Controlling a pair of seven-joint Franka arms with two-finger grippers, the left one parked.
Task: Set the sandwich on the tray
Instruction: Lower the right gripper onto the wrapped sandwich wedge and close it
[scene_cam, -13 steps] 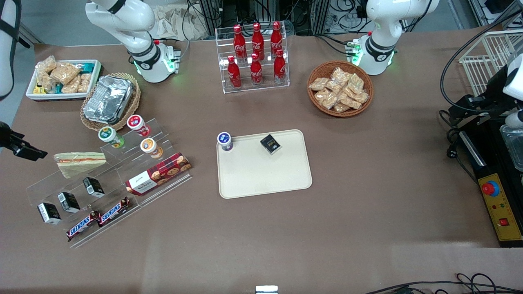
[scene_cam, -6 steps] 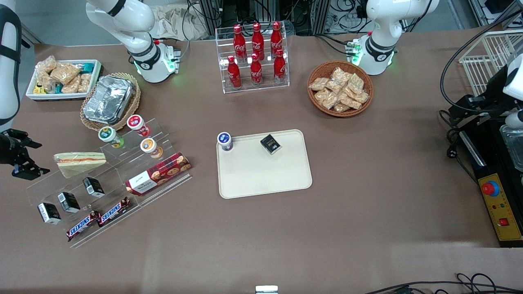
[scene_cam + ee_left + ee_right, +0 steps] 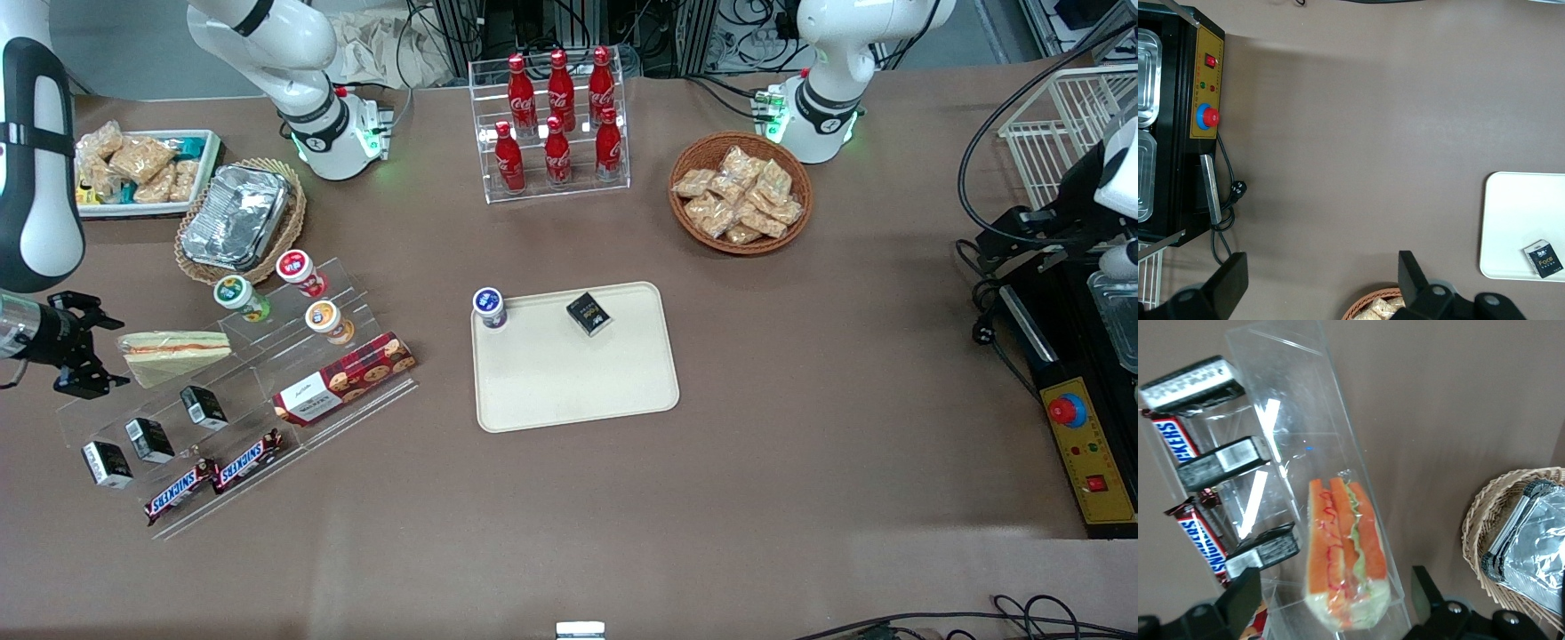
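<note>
Brown table (image 3: 800,400) holds our things. Our gripper (image 3: 93,356) hangs with fingers spread wide, just beside the sandwich (image 3: 171,354) on the clear rack (image 3: 267,373). Our tray (image 3: 578,391) lies well apart, mid-table.

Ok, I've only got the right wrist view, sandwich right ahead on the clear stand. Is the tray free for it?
Observer: Mostly. The tray holds a blue-lidded cup in one corner and a small black box.
Operator: Where's my gripper?
Observer: The gripper is open at the blunt end of the sandwich, not closed on it.
Operator: Which way to the tray?
Observer: Toward the parked arm's end, past the red cookie box.
</note>
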